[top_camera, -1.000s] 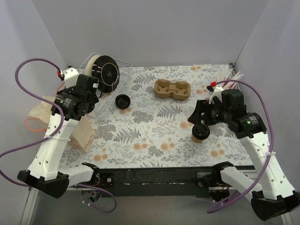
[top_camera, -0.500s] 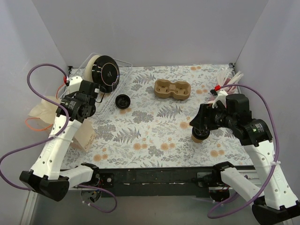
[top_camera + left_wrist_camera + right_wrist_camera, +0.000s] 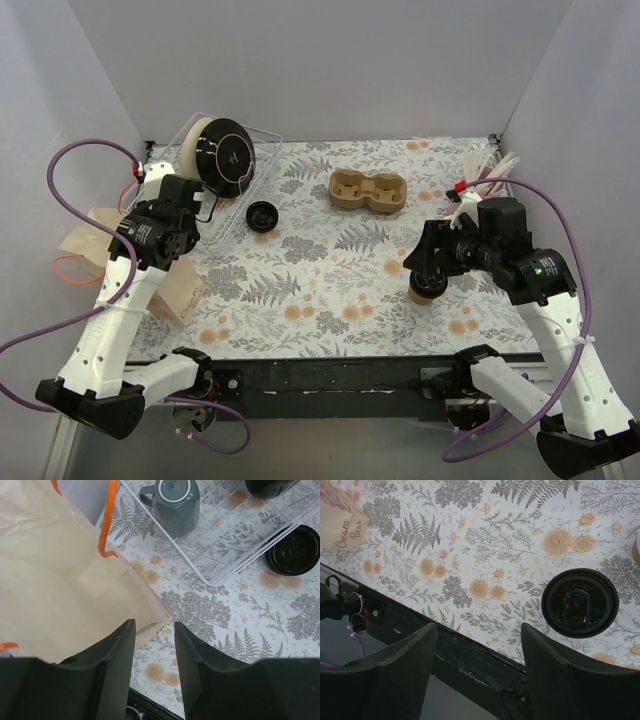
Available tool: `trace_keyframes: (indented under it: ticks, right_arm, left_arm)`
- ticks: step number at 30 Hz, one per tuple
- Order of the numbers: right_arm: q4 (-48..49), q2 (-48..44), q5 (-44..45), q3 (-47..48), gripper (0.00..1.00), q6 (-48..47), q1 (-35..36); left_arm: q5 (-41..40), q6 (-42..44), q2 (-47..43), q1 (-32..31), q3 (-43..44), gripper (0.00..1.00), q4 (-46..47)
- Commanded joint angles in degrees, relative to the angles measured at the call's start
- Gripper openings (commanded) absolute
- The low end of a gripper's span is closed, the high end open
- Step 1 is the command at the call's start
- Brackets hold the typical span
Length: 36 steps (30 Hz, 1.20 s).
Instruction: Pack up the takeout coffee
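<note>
The takeout coffee [image 3: 428,288], a kraft-brown cup with a black lid, stands upright on the floral cloth at the right. It also shows in the right wrist view [image 3: 580,603]. My right gripper [image 3: 424,258] hangs just above and behind it, open and empty [image 3: 479,630], with the cup right of its fingers. My left gripper [image 3: 165,260] is open and empty [image 3: 154,625] over the near corner of a beige paper bag [image 3: 50,580] with orange handles. The bag lies at the left edge [image 3: 178,290].
A brown two-hole cup carrier [image 3: 368,191] sits at the back centre. A loose black lid [image 3: 262,215] lies by a clear wire tray [image 3: 232,205]. The tray holds a grey-green mug [image 3: 175,505] and a round black disc [image 3: 222,150]. Straws [image 3: 490,168] stand back right.
My right gripper has barely moved and still hangs just above the cup. My left wrist has moved slightly down toward the bag.
</note>
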Motion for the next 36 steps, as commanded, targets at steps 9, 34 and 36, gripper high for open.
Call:
trace_keyframes:
  ticks: [9,34,36]
  right_arm:
    - [-3.59,0.93,0.21,6.22,0.75,-0.58,-0.06]
    - [-4.65,2.16,0.3,6.04,0.75,-2.34,-0.06]
    - [-4.91,2.25,0.21,6.4,0.75,-2.42,-0.06]
  left_arm:
    - [-11.1,9.69,-3.3,0.26,-7.97,0.48,5.75]
    - [-2.32,15.06,-5.24,0.61,-7.1,0.63,-0.57]
    - [-1.61,15.67,-4.98,0.61,-6.31,0.52,-0.04]
